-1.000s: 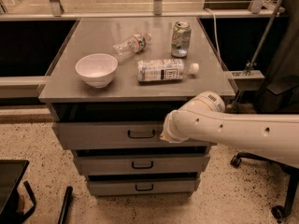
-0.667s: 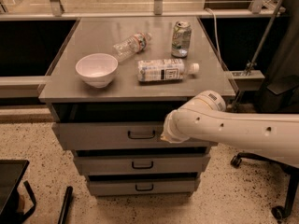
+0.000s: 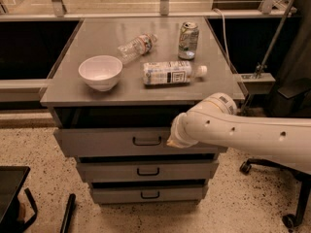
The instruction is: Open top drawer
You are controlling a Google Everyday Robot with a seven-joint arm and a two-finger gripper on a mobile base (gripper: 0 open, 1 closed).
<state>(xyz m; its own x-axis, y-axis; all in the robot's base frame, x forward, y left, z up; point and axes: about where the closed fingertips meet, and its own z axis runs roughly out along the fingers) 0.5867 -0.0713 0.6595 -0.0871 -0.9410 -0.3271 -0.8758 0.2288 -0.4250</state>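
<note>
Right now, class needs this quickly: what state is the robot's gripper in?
Gripper: at the top drawer front, right of its handle; state cannot be told.

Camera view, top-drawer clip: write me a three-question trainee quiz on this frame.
1. True or false: the white bowl stands upright on the cabinet top.
2. How many bottles lie on it?
3. Where is the gripper? A) at the top drawer front, right of its handle; B) inside the bowl; C) lifting a bottle.
Key: 1 true; 2 two; 3 A.
</note>
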